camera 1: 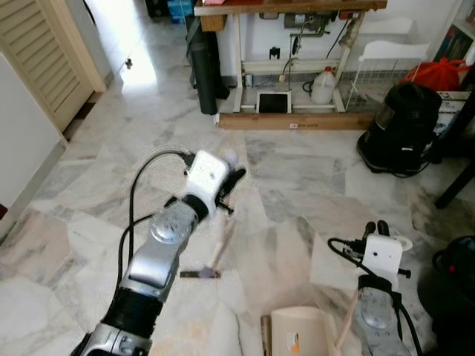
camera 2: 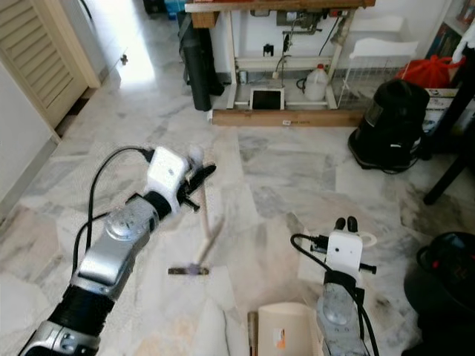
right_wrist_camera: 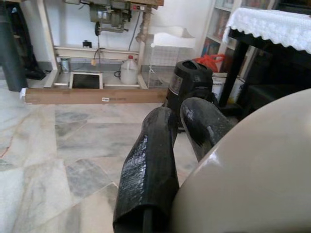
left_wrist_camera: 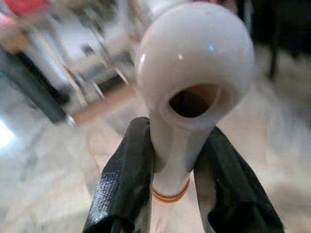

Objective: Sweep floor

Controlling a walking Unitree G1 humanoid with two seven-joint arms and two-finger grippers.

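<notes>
Left pincer (camera 1: 236,180) clamped on top end of broom handle (left_wrist_camera: 187,121), both fingers (left_wrist_camera: 127,179) pressed against it. Broom (camera 2: 200,245) leans down to marble floor (camera 1: 297,178), head touching floor ahead of robot. Right pincer (camera 2: 346,224) fingers together, empty beside the cream dustpan (camera 1: 300,332) low at right

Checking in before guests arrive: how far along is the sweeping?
Only the broom is picked up: the left gripper is shut on the broom, its head on the floor; the right gripper is empty beside the dustpan. No gathered pile shows, so most sweeping looks left.
</notes>
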